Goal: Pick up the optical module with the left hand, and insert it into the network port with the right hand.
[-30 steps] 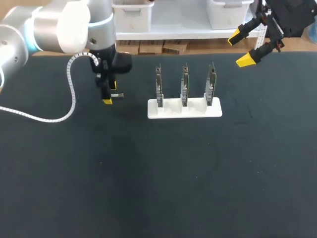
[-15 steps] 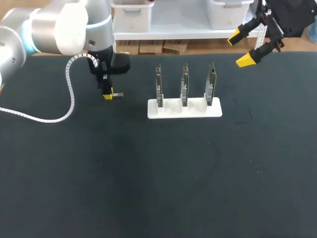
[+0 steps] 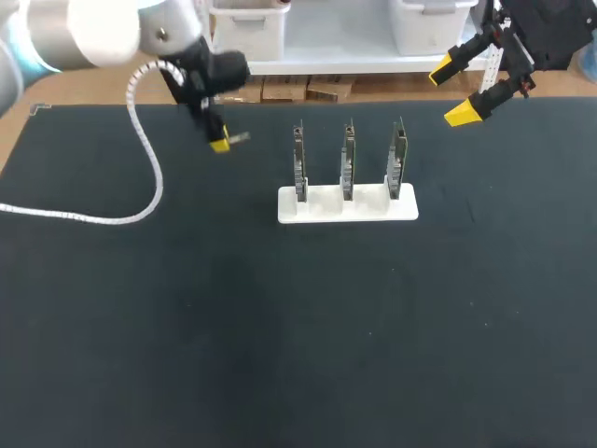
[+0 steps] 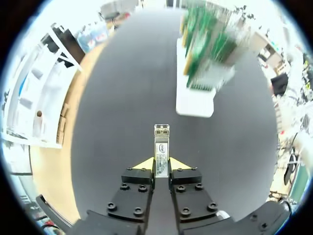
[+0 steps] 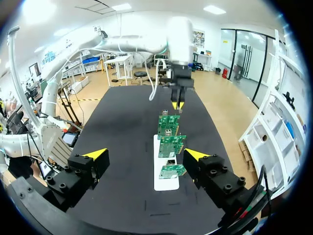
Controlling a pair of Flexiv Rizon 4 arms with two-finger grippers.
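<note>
My left gripper (image 3: 219, 143) hangs above the far left of the black table, shut on a small silver optical module (image 3: 237, 138) that sticks out past the yellow tips toward the board stand. In the left wrist view the module (image 4: 161, 149) lies lengthwise between the two fingers of the gripper (image 4: 161, 163), its metal end pointing ahead. A white stand (image 3: 347, 204) holds three upright green circuit boards (image 3: 348, 161); the network ports show on the boards (image 5: 169, 145) in the right wrist view. My right gripper (image 3: 461, 90) stays open, high at the far right; its wrist view shows the gripper (image 5: 144, 154) empty.
A white coiled cable (image 3: 112, 217) trails from my left arm across the left side of the table (image 3: 298, 345). The stand (image 4: 194, 95) lies nearer to me and to the right of the left gripper.
My left gripper closed on the optical module where it lay on the table, then lifted it up and toward the far edge. The right arm has not moved.
</note>
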